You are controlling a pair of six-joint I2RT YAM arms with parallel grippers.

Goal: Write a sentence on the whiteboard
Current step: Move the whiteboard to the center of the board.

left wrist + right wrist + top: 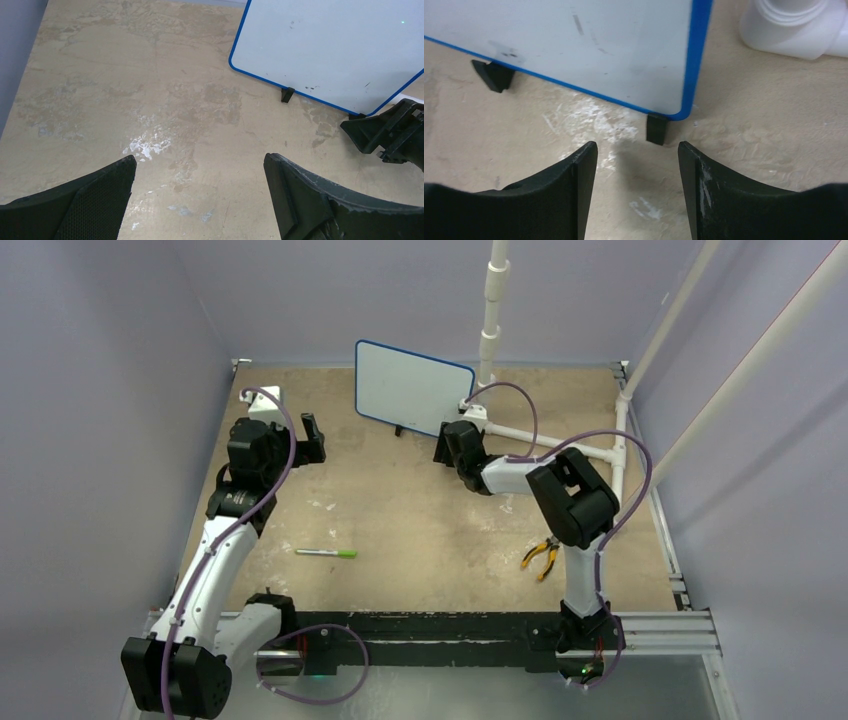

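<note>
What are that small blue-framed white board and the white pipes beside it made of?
The small rectangular white board with the blue frame looks like a smooth coated sheet with a slight sheen; the frame is probably plastic. The thick white pipes look like rigid plastic, judging by their moulded joints.

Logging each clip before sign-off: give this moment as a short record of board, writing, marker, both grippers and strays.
whiteboard: standing on two black feet, far middle of the table
writing: none legible, only a few small dark marks
marker: green, lying unheld on the near left of the table
left gripper: open, empty, over bare table left of the whiteboard
right gripper: open, empty, facing the whiteboard's lower right corner
other: yellow-handled pliers lying on the near right
</note>
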